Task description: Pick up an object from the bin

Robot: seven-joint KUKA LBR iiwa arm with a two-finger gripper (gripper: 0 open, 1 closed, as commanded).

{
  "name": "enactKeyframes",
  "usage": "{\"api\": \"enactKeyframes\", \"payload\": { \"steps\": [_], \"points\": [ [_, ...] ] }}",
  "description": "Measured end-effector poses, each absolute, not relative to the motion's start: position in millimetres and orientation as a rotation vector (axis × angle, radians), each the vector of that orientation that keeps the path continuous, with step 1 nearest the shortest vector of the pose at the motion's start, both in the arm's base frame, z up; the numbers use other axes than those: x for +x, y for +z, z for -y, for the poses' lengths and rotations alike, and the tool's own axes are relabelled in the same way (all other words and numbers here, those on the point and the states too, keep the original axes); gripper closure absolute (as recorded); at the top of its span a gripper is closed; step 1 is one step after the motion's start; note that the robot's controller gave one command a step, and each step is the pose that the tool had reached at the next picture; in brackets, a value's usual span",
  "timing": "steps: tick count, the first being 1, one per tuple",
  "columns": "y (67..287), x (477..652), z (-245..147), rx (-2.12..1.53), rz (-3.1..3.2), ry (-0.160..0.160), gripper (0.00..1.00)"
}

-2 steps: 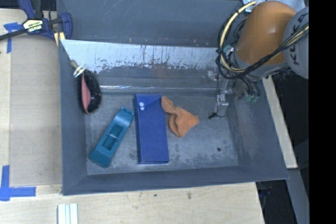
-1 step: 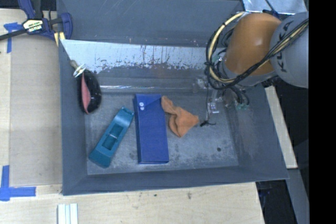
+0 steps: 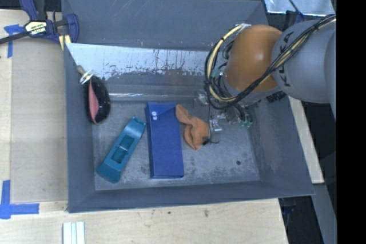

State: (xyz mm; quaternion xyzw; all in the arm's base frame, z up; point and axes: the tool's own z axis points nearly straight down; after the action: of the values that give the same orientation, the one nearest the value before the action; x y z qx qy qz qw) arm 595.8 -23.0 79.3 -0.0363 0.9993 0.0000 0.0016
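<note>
Bin point(image 3: 77, 146): grey, scuffed floor; on pale table point(image 3: 34, 123)
Rag point(image 3: 191, 128): brown; mid-bin, just beside blue box point(image 3: 164, 140)
Gripper point(image 3: 215, 133): low at rag's right edge; spread or pinching, cannot tell
Left: teal tool point(image 3: 121, 150)

A dark blue flat box point(image 3: 166, 140) lies beside a light blue tool point(image 3: 122, 150), perhaps a stapler, with a black-and-pink object point(image 3: 96, 101) farther left.

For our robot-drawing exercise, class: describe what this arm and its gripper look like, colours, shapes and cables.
The arm is a thick, rounded grey tube. An orange-brown dome cover caps its wrist, looped with black and yellow cables. Below sits a small metallic gripper.
</note>
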Motion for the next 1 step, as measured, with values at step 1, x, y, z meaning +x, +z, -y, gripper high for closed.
{"api": "enactKeyframes", "payload": {
  "steps": [1],
  "points": [
    [74.0,577.5,25.7,0.045,-3.138,-0.001,1.0]
  ]
}}
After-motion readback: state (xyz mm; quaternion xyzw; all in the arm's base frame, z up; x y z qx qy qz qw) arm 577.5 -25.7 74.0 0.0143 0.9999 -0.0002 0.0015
